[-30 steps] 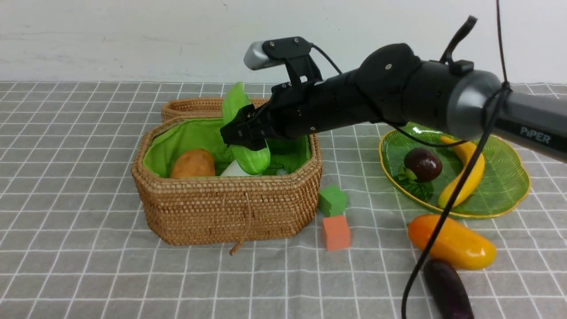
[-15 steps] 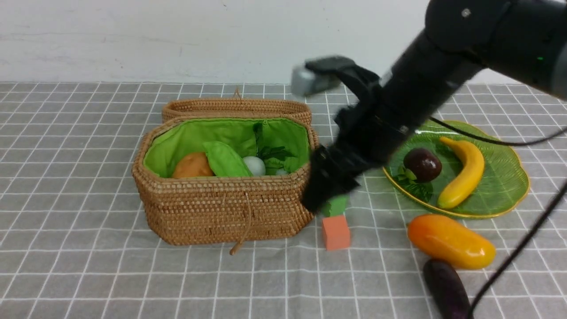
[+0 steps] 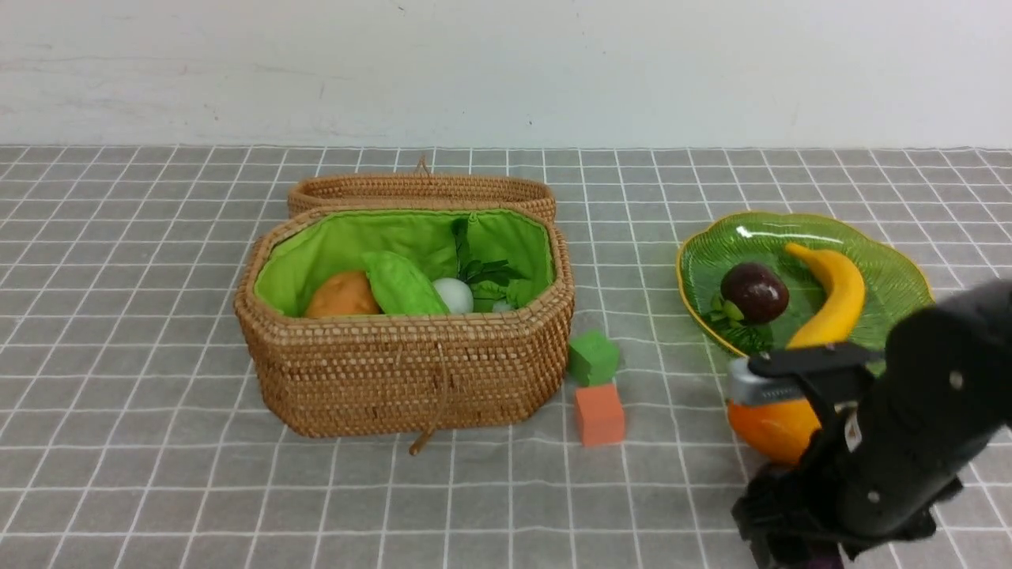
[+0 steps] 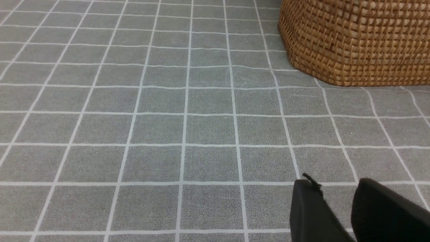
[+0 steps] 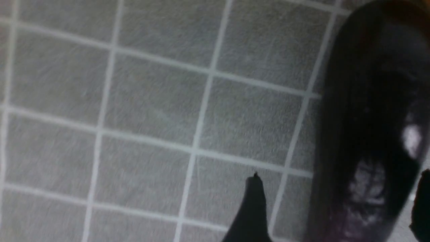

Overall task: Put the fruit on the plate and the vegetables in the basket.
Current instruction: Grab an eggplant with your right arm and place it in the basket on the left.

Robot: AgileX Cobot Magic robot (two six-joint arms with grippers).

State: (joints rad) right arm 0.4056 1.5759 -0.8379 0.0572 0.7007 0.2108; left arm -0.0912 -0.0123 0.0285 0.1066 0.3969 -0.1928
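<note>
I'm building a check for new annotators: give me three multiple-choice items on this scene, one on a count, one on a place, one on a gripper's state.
1. How many cubes lie on the cloth between the basket and the plate? A one; B two; C four.
2. Where is the mangosteen? A in the basket; B on the cloth; C on the plate.
3. How does the right gripper stand? A open, astride the eggplant; B shut on a cube; C shut, empty.
1 B: one green, one orange. 2 C: it sits on the plate beside the banana. 3 A: a finger stands clear of the eggplant's side.
</note>
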